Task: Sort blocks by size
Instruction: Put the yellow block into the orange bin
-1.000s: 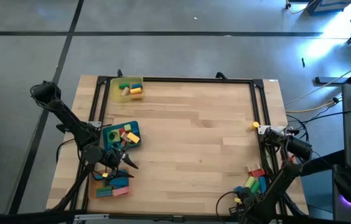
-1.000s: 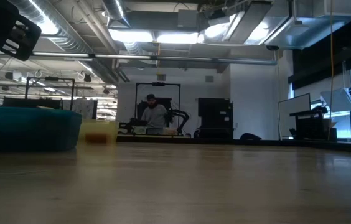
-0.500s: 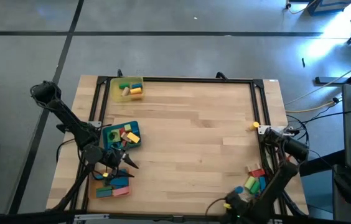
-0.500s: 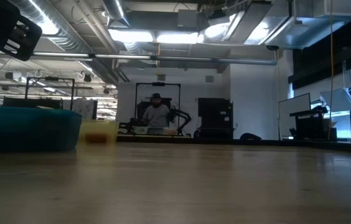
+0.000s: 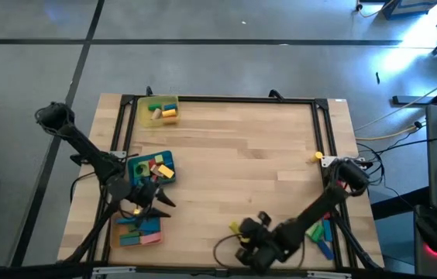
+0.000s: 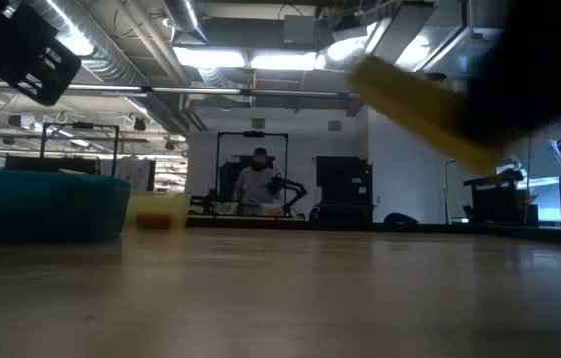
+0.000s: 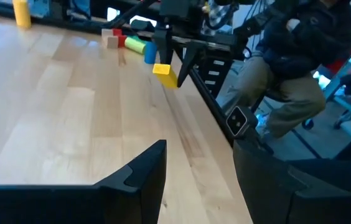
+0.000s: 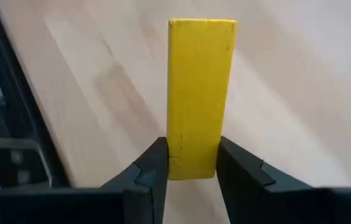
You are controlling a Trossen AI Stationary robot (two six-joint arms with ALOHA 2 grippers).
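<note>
The right hand [image 5: 239,232] is clamped on 1 long yellow block [image 8: 199,93], held low over the desk's [image 5: 234,147] near edge, so it should keep the grip square and carry the block high enough to clear tray walls before lowering it into the tray for its size. The left hand [image 5: 147,203], part open and holding nothing that shows, hangs between the blue tray [image 5: 134,164] and orange tray [image 5: 114,232] and may block that route; the yellow tray [image 5: 142,115] sits far back, and loose blocks [image 5: 321,226] lie at the right edge.
</note>
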